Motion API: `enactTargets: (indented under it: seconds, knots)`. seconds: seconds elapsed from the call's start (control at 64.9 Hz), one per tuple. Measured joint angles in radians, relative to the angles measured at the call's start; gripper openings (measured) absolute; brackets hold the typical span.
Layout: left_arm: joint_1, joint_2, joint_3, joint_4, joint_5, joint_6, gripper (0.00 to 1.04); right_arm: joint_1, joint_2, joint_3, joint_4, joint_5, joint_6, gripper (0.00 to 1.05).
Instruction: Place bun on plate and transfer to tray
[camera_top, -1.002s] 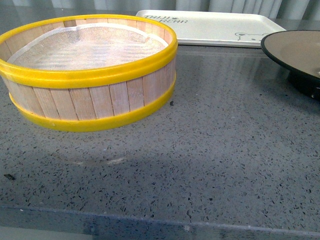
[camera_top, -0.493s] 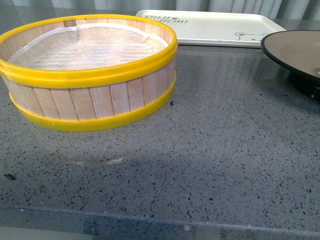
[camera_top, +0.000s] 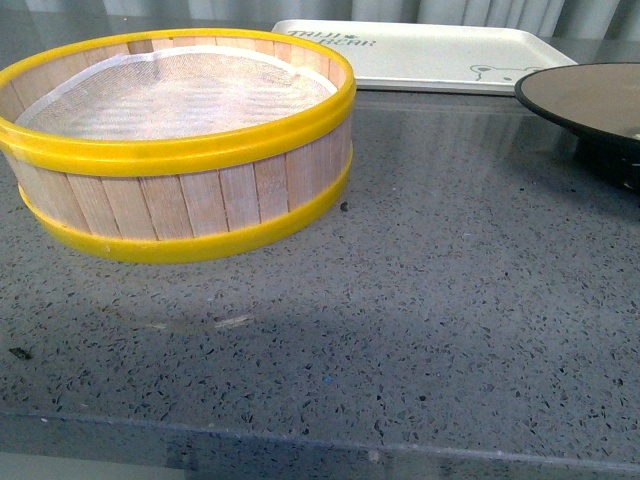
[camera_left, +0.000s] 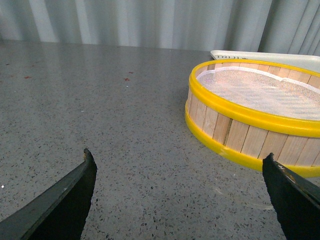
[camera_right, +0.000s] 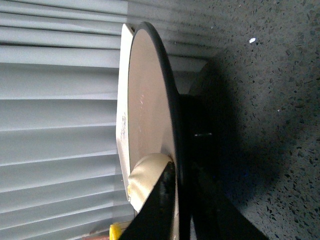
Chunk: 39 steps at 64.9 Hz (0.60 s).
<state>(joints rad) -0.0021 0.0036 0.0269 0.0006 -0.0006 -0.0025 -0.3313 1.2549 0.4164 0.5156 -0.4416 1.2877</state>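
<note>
Since half a second ago the plate (camera_top: 585, 95) has shifted in the front view, its near rim further left and its face flatter to the camera; nothing else has moved. The right gripper (camera_right: 181, 195) clamps the plate's black rim, and the bun (camera_right: 145, 182) sits on the tan surface just beside one finger. The left gripper (camera_left: 178, 155) is spread wide and empty. One bun, one plate, one tray (camera_top: 420, 55) at the back, one steamer basket (camera_top: 180, 200).

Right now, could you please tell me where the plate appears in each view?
Front view: plate at the right edge, cut off.
Left wrist view: not in it.
Right wrist view: edge-on, central, its rim pinched by the right gripper.
Shared landmark: white tray, in front and left wrist views.
</note>
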Motion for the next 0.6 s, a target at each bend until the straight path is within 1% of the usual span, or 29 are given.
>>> enactTargets:
  seconds: [0.031, 0.277, 0.37, 0.601]
  knots:
    - [0.000, 0.000, 0.000, 0.000, 0.000, 0.000, 0.98, 0.000, 0.000, 0.000, 0.000, 0.001, -0.008, 0.02]
    - [0.000, 0.000, 0.000, 0.000, 0.000, 0.000, 0.98, 0.017, -0.002, -0.008, 0.018, 0.007, -0.020, 0.02]
    - [0.000, 0.000, 0.000, 0.000, 0.000, 0.000, 0.98, 0.027, -0.006, -0.018, 0.039, 0.024, -0.021, 0.02]
    - [0.000, 0.000, 0.000, 0.000, 0.000, 0.000, 0.98, 0.046, 0.017, -0.015, 0.104, 0.024, 0.031, 0.02]
